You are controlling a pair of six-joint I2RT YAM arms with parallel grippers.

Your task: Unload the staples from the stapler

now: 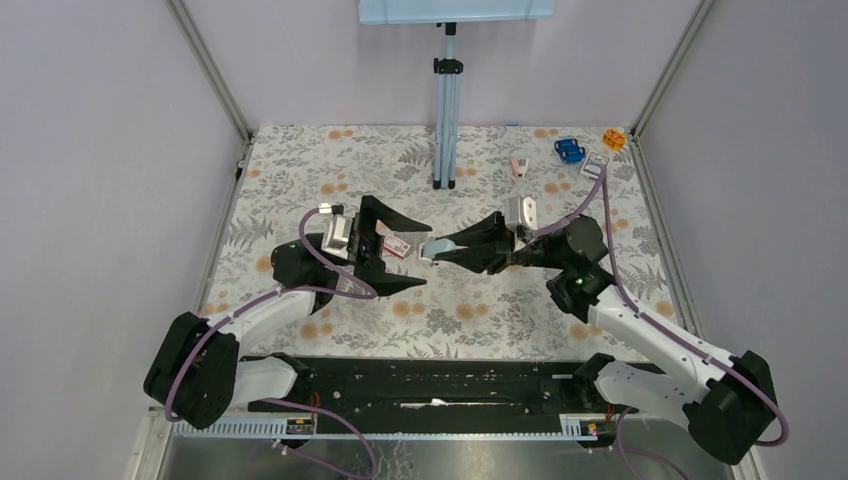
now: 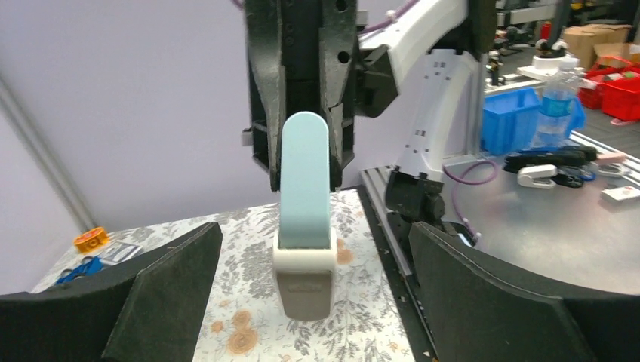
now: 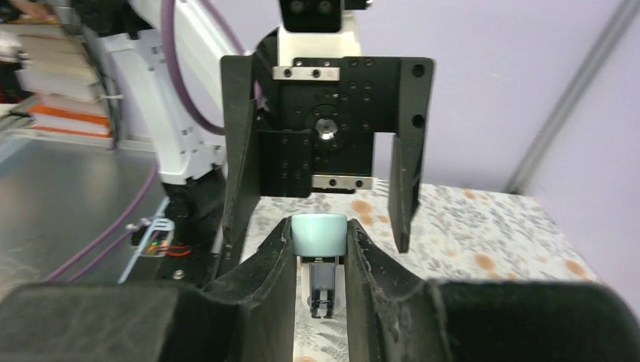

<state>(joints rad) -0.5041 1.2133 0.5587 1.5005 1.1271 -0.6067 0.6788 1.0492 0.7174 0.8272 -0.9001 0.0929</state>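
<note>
A mini stapler (image 1: 433,247) with a light blue top and a white and grey base is held off the floral mat. My right gripper (image 1: 447,251) is shut on its sides. In the right wrist view the stapler (image 3: 319,234) sits between my fingers (image 3: 266,279), its dark metal channel hanging below. My left gripper (image 1: 412,250) is open wide and faces the stapler's front end. The stapler (image 2: 304,219) sits between its fingers (image 2: 162,290) without touching them. No staple strip shows; the staples are hidden.
A small red box (image 1: 397,246) lies on the mat under the left gripper. A blue stand pole (image 1: 446,110) rises at the back centre. A pink item (image 1: 519,166), a blue item (image 1: 569,150), a small grey box (image 1: 595,165) and an orange item (image 1: 613,138) lie back right.
</note>
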